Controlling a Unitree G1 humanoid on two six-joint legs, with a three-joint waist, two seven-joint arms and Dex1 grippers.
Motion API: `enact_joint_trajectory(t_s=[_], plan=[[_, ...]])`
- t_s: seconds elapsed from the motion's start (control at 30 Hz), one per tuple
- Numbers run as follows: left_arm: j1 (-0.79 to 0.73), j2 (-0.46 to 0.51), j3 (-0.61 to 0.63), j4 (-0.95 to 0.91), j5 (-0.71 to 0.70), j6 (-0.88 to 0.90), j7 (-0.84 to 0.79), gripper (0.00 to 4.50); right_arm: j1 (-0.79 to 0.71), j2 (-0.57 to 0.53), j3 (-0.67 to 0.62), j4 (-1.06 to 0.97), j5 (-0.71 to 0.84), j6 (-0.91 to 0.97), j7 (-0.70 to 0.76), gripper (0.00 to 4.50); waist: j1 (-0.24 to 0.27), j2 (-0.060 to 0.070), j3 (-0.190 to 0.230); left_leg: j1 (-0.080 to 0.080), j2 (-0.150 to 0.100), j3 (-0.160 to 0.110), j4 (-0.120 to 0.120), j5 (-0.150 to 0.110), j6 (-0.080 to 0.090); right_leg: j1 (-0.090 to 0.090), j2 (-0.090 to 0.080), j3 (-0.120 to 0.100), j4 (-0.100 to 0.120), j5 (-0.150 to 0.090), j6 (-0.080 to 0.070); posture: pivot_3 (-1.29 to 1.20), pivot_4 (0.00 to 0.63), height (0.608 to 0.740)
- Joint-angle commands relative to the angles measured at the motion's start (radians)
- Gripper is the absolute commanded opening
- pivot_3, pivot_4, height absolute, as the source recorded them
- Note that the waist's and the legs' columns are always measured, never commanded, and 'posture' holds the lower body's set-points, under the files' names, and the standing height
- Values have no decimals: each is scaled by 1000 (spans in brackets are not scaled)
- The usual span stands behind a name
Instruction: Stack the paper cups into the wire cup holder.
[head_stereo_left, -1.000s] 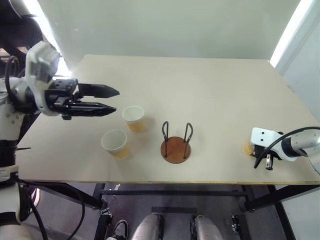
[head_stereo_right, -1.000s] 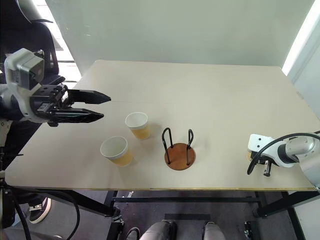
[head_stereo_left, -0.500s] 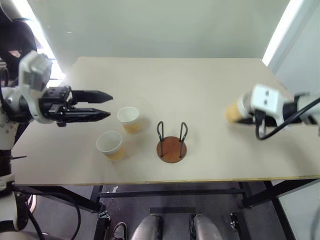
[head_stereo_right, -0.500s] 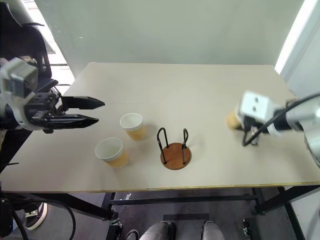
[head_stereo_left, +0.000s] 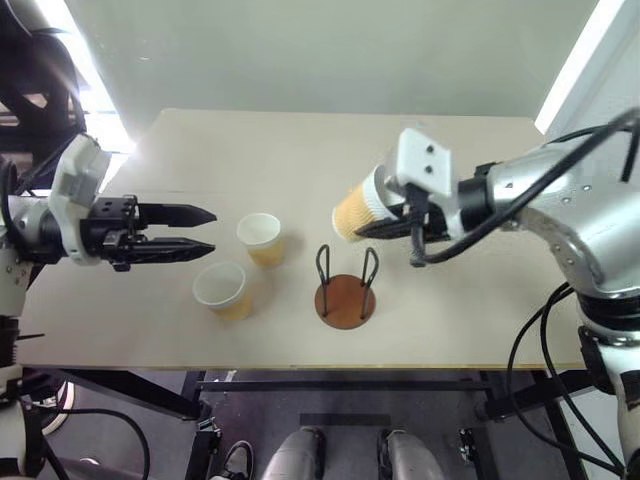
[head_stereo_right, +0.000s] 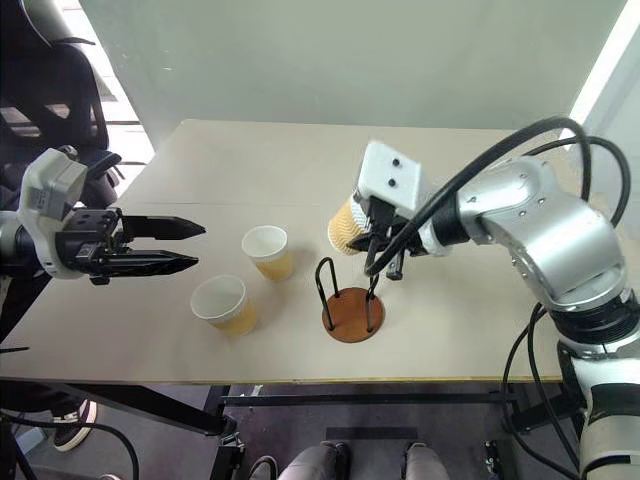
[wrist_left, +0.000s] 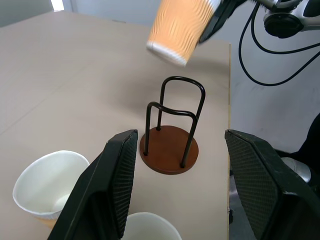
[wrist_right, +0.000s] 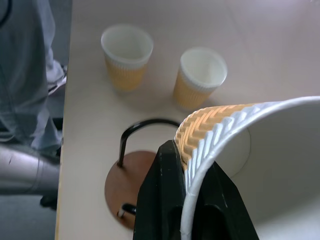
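Observation:
My right gripper (head_stereo_left: 400, 226) is shut on the rim of one paper cup (head_stereo_left: 357, 208), with one finger inside the cup and one outside. That cup hangs tilted, bottom toward the left, just above the wire cup holder (head_stereo_left: 345, 292), whose brown base and two black loops stand near the table's front. Two more paper cups stand upright on the table left of the holder, one nearer it (head_stereo_left: 261, 238) and one closer to the front edge (head_stereo_left: 222, 290). My left gripper (head_stereo_left: 212, 230) hovers open and level, left of these two cups, pointing at them with nothing between its fingers (wrist_left: 111, 185).
The beige table (head_stereo_left: 470, 160) stretches wide behind and to the right of the holder. Its front edge (head_stereo_left: 400, 367) runs just below the holder. A pale wall stands behind the table.
My right arm has swung up and to the left, carrying the cup from the table's right side to just above the holder. The left gripper has sunk a little and stays open.

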Motion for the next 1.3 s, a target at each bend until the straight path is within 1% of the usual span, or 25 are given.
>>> enact_joint_trajectory(t_s=[0.03,0.27,0.47,0.73,1.03,1.3], plan=[[12,39,66,-36,-9,-5,-9,2986,-15,10,18,-21,10,5,-10,53,-1,0,0,0,0,0,-1,0,0,-1,0,0,0,0,0,0,150,740],[55,59,104,-75,-19,17,6,2986,-13,61,53,-36,34,9,-12,53,-3,0,0,1,1,0,-2,-2,1,-1,1,0,2,0,-1,0,150,740],[96,70,134,-106,-26,29,17,2986,5,77,84,-36,33,-3,-18,53,-4,0,0,1,1,0,-2,-1,-1,-2,1,0,2,3,-5,0,150,740],[114,69,148,-121,-31,35,27,2986,12,55,118,-8,4,-52,-11,53,-4,0,0,1,1,0,-2,0,-2,-2,1,0,4,3,-8,0,150,740],[104,71,138,-109,-24,28,27,2986,-18,30,100,20,1,-91,27,53,-4,0,0,1,2,0,-2,-1,-2,-3,1,0,4,3,-9,0,150,740],[103,67,133,-120,-28,33,30,2986,-13,18,138,44,-43,-132,41,53,-4,0,0,1,2,0,-2,-1,-2,-3,1,0,4,3,-9,0,150,740]])
